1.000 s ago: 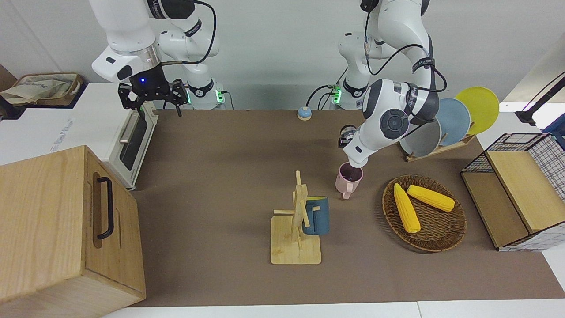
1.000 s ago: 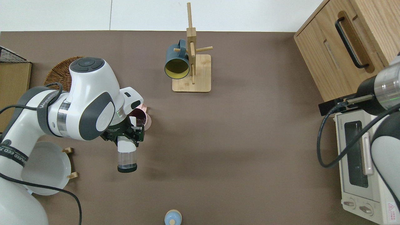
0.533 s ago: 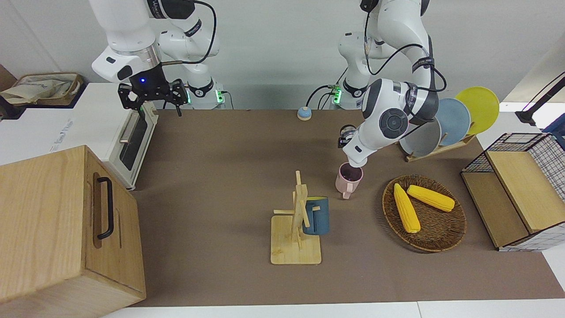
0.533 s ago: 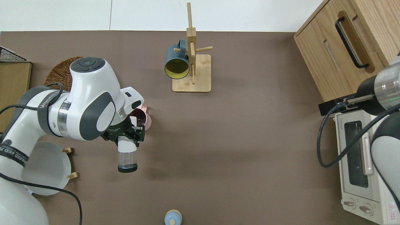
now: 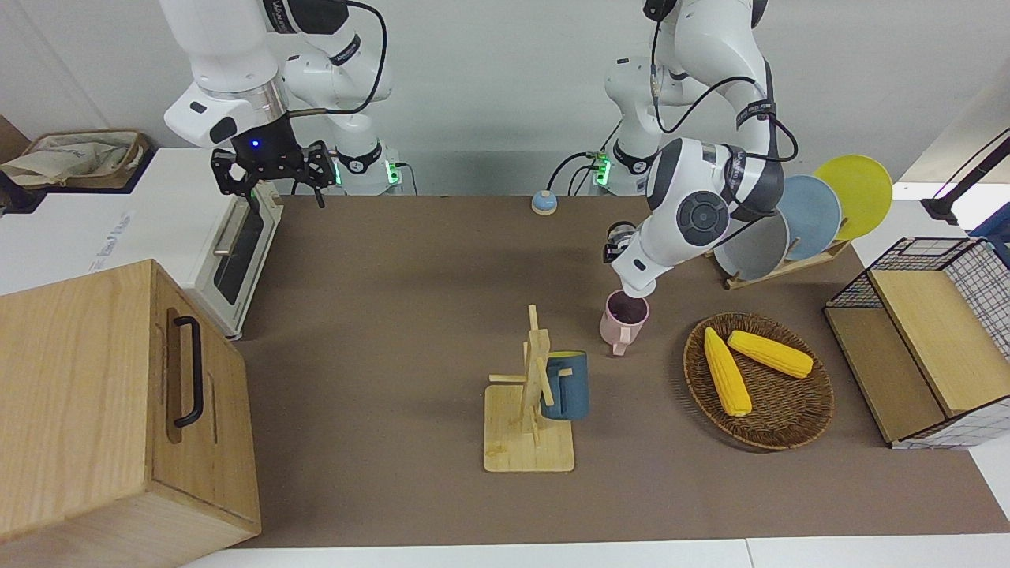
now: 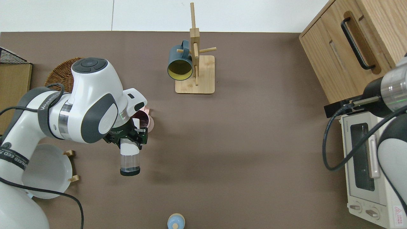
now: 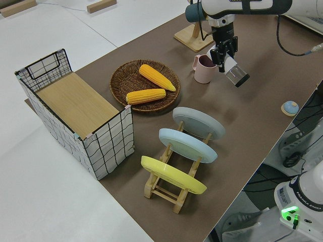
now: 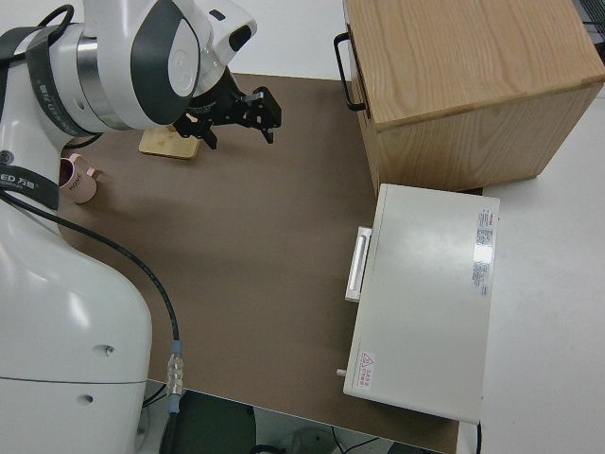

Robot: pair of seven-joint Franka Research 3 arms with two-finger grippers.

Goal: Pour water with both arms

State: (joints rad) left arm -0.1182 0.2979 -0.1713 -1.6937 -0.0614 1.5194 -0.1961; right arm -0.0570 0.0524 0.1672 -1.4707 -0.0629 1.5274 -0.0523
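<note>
Over pink mug (image 6: pixel 147 121) — left gripper (image 6: pixel 128 140) clamped on tipped clear bottle (image 6: pixel 129 160); right gripper (image 8: pixel 234 118) parked, fingers apart.

A red warning triangle sticker (image 6: pixel 398 211) marks the white toaster oven (image 6: pixel 365 168); its brand lettering, the oven-top label and the print on the arms' black bands are too small to read.

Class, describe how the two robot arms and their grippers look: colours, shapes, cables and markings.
Both arms are glossy white, rounded, with dark grey joint caps and black cables. The left arm has black lettered bands. The right arm has a silver wrist ring. The left gripper and right gripper are black; a blue light shows above the right one.
</note>
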